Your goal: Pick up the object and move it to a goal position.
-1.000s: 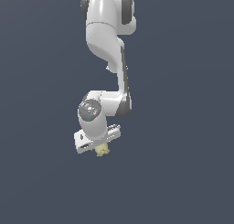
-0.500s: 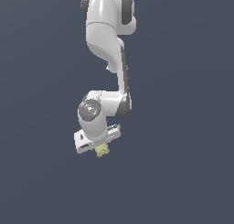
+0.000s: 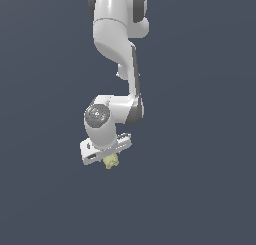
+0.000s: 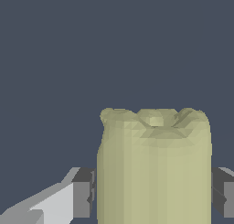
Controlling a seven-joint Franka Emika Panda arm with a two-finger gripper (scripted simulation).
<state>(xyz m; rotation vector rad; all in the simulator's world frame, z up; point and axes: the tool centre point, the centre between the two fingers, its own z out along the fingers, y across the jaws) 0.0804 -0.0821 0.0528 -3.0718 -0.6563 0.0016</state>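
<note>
The tool [image 3: 111, 160] carrying the object [image 3: 111, 161] barely shifted.

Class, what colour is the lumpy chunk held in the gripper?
Pale yellow-green; the chunk shows best in the wrist view, between the gripper's dark pads.

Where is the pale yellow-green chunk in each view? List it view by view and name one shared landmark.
Exterior view: the pale yellow-green chunk sits low and centre-left, just under the white gripper bar.
Wrist view: it fills the lower middle, between two dark fingers.
Shared landmark: the gripper, whose fingers flank the chunk in both.
</note>
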